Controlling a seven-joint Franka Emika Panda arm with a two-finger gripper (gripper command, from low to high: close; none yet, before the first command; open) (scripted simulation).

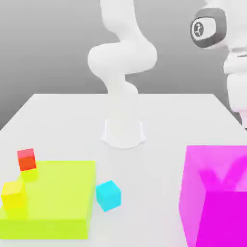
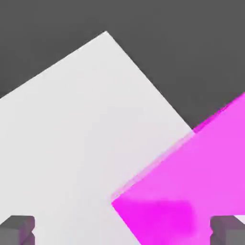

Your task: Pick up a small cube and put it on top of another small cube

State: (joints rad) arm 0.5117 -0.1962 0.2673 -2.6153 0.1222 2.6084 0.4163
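A small cyan cube (image 1: 108,195) rests on the white table (image 1: 67,120), just off the right side of the wide yellow-green block (image 1: 55,200), near the front of the exterior view. My arm's wrist (image 1: 210,28) is high at the exterior view's right, far from the cyan cube. In the hand view my gripper (image 2: 122,232) is open; its two grey fingertips (image 2: 16,229) stand wide apart with nothing between them. It hangs over the corner of the huge magenta cube (image 2: 191,191) and the bare table (image 2: 86,124).
The magenta cube (image 1: 217,198) takes up the exterior view's front right. A small red cube (image 1: 26,159) and a small yellow cube (image 1: 13,193) sit at the left edge of the yellow-green block. The arm's base (image 1: 123,130) stands mid-table.
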